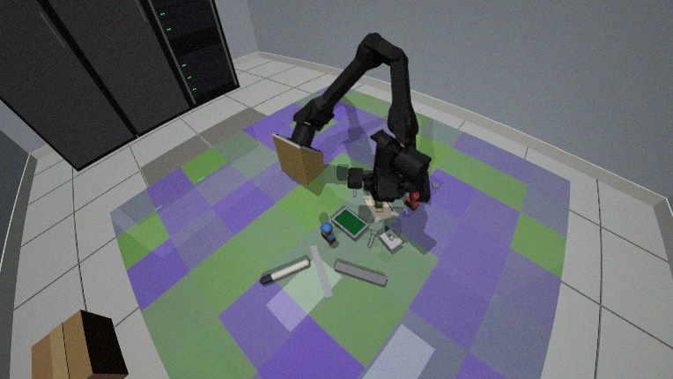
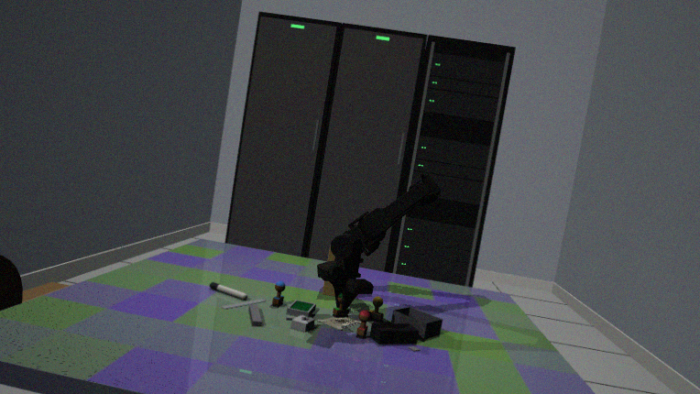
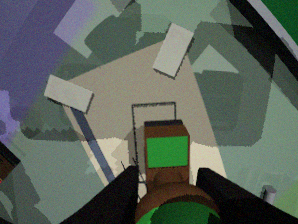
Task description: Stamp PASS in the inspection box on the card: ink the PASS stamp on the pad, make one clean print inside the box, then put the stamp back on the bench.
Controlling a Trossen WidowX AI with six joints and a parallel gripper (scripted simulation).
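My gripper (image 3: 168, 176) is shut on the green-marked stamp (image 3: 167, 151) (image 1: 379, 204) (image 2: 338, 311), a brown block with a green top patch and a green knob. The stamp is upright over the beige card (image 3: 107, 102) (image 1: 388, 214). Its base covers part of the right line of the box outline (image 3: 134, 122); the box's lower part is hidden. Whether the stamp touches the card I cannot tell. No print shows in the visible part of the box. Thin dark strokes show at its lower left. The green ink pad (image 1: 350, 222) (image 2: 300, 306) lies beside the card.
Pale blocks (image 3: 173, 50) (image 3: 69, 93) lie on two card corners. A blue-knobbed stamp (image 1: 327, 229) (image 2: 279, 292) stands beyond the pad, a red-knobbed one (image 1: 412, 201) (image 2: 363, 322) by the card. Also around are a grey box (image 1: 390, 240), a marker (image 1: 288, 270), a grey bar (image 1: 360, 272) and a dark bin (image 2: 426, 322).
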